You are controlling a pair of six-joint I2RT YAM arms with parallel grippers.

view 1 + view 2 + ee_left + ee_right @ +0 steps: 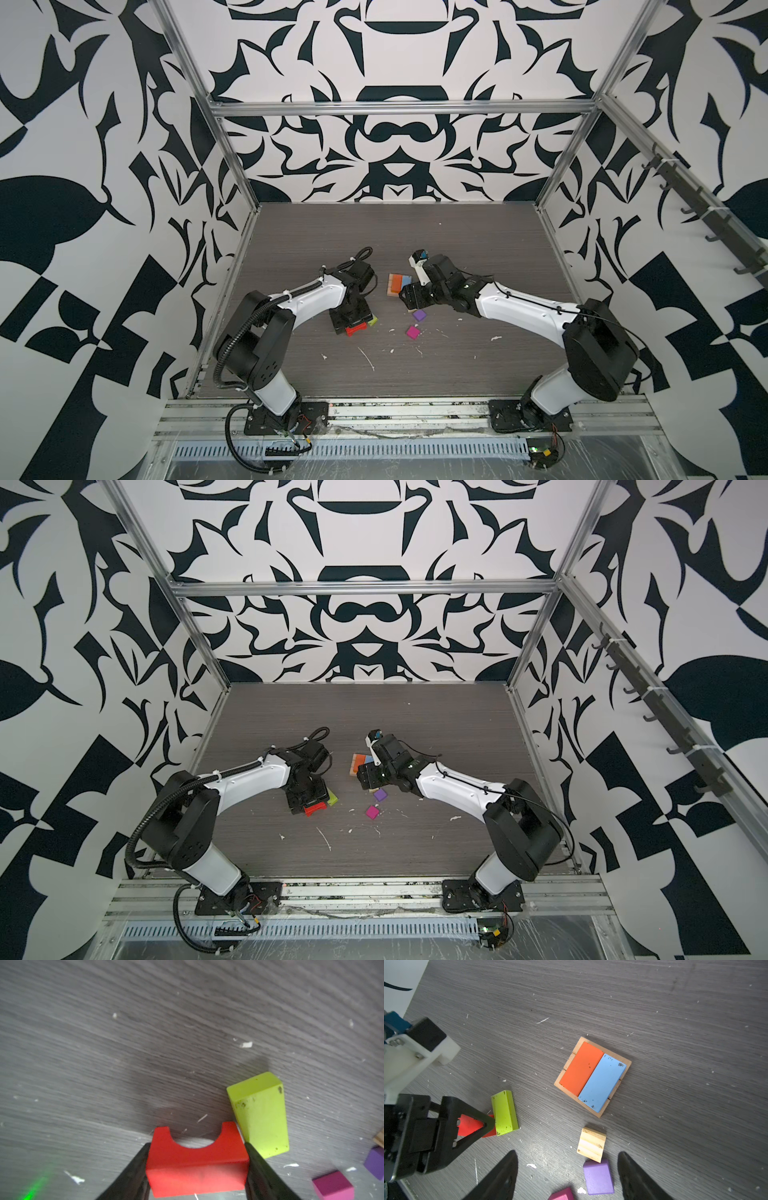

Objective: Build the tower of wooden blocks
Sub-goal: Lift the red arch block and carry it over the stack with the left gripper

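My left claw [197,1145] pinches the red block [195,1169] low in the wrist frame, with the green block [259,1118] just beside it on the bench [124,1043]. My right claw [567,1152] hangs spread near the tan cube [591,1145]. The tower [592,1076], mid-frame, carries only orange and blue, so I judge this to be the red pick. Next calls for a straight lift clear of green.

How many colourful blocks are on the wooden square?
2. The orange block and the blue block lie flat, side by side, on the wooden square. The right wrist view shows it whole; none hidden.
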